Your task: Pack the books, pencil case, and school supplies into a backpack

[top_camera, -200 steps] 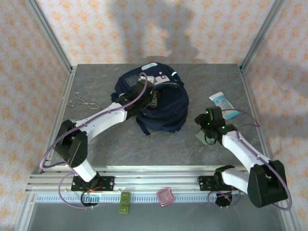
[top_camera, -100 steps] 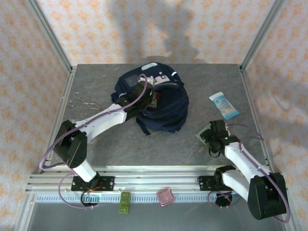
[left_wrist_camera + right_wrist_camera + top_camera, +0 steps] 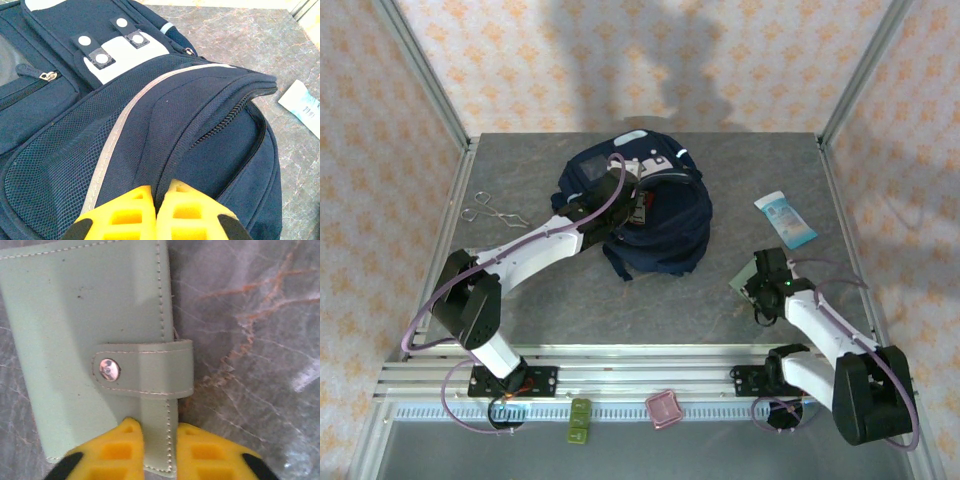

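The grey-green piece (image 3: 90,335) runs lengthwise away from right claw (image 3: 159,442).

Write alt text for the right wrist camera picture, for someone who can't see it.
Two yellow fingers pinch the near edge of a flat grey-green wallet, right below its snap strap. The wallet lies on a grey marbled table.

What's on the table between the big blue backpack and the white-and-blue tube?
Nothing, just bare grey table between the backpack and the tube. The top view shows it.
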`<state>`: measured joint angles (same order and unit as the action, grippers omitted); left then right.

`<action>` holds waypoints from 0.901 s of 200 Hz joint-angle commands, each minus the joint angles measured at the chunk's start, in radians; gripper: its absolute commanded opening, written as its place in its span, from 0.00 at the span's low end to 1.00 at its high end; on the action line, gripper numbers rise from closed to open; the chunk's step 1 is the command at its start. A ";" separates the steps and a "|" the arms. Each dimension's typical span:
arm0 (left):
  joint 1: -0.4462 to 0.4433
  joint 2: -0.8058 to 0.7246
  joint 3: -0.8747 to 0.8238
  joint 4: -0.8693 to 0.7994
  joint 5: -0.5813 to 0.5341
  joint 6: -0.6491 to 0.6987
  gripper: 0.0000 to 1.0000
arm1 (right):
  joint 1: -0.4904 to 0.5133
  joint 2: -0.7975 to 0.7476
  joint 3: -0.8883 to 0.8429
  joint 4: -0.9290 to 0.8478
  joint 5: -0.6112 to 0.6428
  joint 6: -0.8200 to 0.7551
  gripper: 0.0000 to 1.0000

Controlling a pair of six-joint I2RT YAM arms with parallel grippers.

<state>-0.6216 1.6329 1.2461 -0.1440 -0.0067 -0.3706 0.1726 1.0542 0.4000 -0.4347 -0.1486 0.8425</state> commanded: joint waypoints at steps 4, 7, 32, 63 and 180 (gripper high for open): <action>0.002 -0.052 0.007 0.063 -0.001 -0.032 0.00 | 0.003 0.019 -0.017 0.127 -0.018 0.003 0.04; 0.002 -0.052 0.007 0.063 -0.001 -0.033 0.00 | 0.003 0.013 -0.015 0.123 -0.015 0.003 0.03; 0.002 -0.051 0.009 0.064 0.000 -0.031 0.00 | 0.002 -0.051 0.020 0.081 0.005 -0.006 0.00; 0.003 -0.053 0.016 0.064 0.001 -0.028 0.00 | 0.004 -0.129 0.087 0.039 0.012 -0.030 0.00; 0.006 -0.067 0.063 0.063 0.030 -0.030 0.00 | 0.114 -0.130 0.300 0.320 -0.465 -0.141 0.00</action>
<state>-0.6205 1.6314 1.2495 -0.1444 0.0002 -0.3702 0.2138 0.8734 0.6613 -0.2394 -0.4507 0.7387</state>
